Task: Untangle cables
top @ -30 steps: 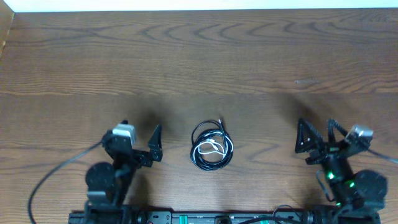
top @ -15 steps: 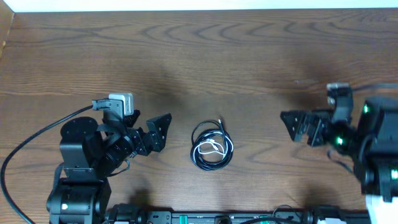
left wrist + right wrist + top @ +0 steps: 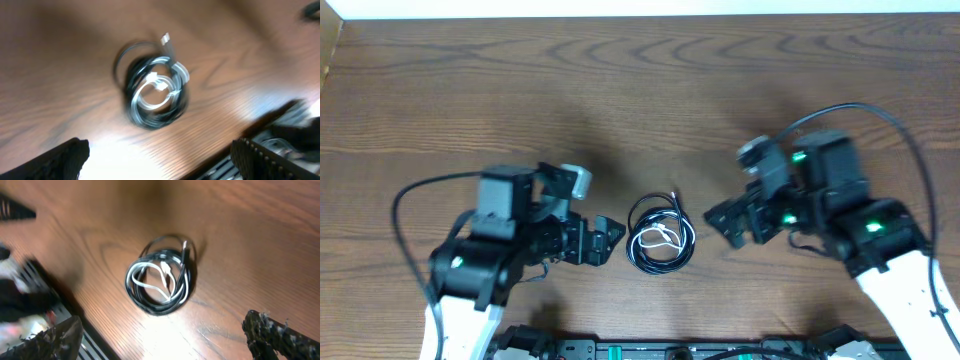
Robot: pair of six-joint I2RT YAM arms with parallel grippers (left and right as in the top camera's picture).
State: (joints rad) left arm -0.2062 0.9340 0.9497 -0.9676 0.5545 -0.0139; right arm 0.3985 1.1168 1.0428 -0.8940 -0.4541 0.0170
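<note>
The cables [image 3: 660,238] lie in 1 tight round coil on the wooden worktop [image 3: 640,90], near its front edge and about midway between the 2 arms. Most of the strands are black; 1 white cable [image 3: 663,237] loops through the inside of the coil. A pale plug end [image 3: 674,198] sticks out at the far side of the coil, pointing away from the robot.

The left gripper [image 3: 603,241] sits just beside the coil on its left, jaws spread wide and holding nothing – it is apart from the cables. The right gripper [image 3: 727,224] stands near the coil on the other side, a little farther off, and it too is spread wide and empty.

Both wrist views are blurred. In the left wrist view the coil lies on bare wood ahead of the fingers [image 3: 70,157], which frame the bottom corners of the picture. The right wrist view shows the same – the coil centred, well ahead of the 2 dark fingertips [image 3: 275,332].
</note>
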